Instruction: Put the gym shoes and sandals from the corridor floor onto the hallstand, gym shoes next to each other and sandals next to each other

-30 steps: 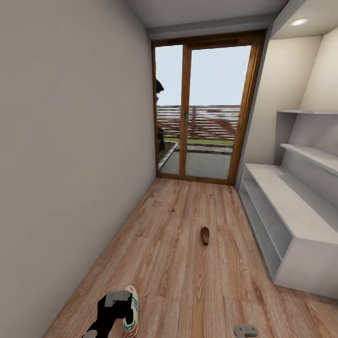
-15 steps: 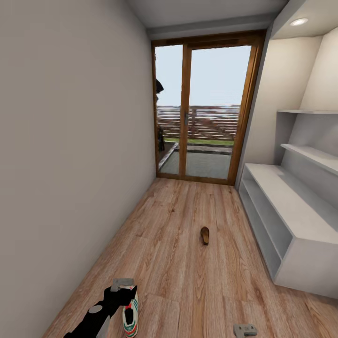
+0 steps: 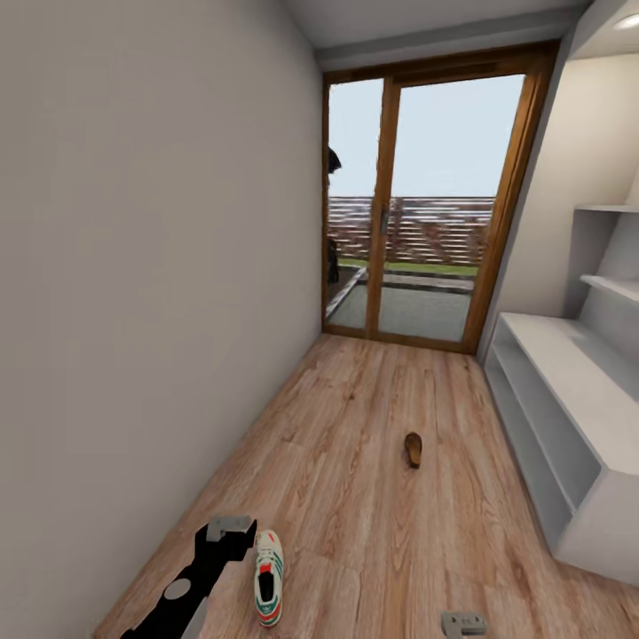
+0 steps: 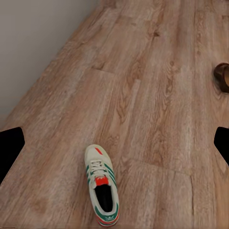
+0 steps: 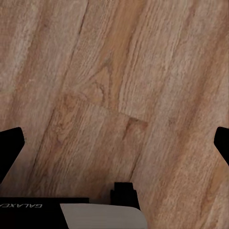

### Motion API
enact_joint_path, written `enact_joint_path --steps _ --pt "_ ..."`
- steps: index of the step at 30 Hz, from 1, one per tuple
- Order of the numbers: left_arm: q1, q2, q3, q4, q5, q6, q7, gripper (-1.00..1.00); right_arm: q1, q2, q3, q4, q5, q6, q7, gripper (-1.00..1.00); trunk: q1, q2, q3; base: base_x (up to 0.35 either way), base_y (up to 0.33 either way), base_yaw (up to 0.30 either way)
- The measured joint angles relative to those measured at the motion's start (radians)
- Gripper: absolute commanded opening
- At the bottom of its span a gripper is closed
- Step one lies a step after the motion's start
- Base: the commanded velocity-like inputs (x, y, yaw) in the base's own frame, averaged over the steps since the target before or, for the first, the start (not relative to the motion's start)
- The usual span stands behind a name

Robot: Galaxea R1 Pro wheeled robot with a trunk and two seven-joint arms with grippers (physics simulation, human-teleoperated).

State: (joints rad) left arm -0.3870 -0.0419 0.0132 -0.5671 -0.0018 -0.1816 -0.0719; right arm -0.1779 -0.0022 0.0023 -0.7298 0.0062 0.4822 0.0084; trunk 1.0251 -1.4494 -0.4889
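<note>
One gym shoe (image 3: 267,579) lay on the corridor floor (image 3: 373,497) at 7 o'clock. The left gripper (image 3: 229,527) was held wide open and empty just beside it. Lowering over the shoe was likely needed next.

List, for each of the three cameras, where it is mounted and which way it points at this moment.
Head view: from the robot's head, looking down the corridor to the glass door; left arm at lower left.
Left wrist view: near the left gripper, looking down at a gym shoe; both fingertips at the edges.
Right wrist view: near the right gripper, facing the corridor floor.
Shared: gym shoe, sandal.
</note>
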Motion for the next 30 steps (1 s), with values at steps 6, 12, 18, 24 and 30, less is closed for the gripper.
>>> enact_joint_path --steps 6,12,18,24,30 --pt "0.001 -0.001 0.000 0.000 -0.001 -0.002 0.000 1.00 0.000 0.001 0.000 0.000 0.001 0.000 -0.002 1.00 0.000 0.000 -0.004 0.000 0.000 0.272" --pt "0.001 -0.003 -0.002 0.000 -0.001 -0.002 0.000 1.00 0.000 0.001 -0.001 0.000 0.001 0.000 -0.002 1.00 0.000 0.000 -0.008 0.042 -0.031 0.273" --pt "0.001 -0.004 -0.002 0.000 -0.001 -0.003 0.000 1.00 0.000 0.001 -0.003 0.000 0.000 0.000 -0.001 1.00 0.000 0.000 -0.012 0.158 -0.177 0.273" --pt "0.001 -0.004 -0.002 0.000 -0.001 -0.003 0.000 1.00 0.000 0.001 -0.003 0.000 0.000 0.000 -0.001 1.00 0.000 0.000 -0.016 0.185 -0.229 0.268" --pt "0.001 -0.004 -0.002 0.001 -0.001 -0.003 -0.001 1.00 0.000 0.001 -0.002 -0.001 0.001 0.001 -0.001 1.00 0.000 0.000 -0.018 0.192 -0.243 0.131"
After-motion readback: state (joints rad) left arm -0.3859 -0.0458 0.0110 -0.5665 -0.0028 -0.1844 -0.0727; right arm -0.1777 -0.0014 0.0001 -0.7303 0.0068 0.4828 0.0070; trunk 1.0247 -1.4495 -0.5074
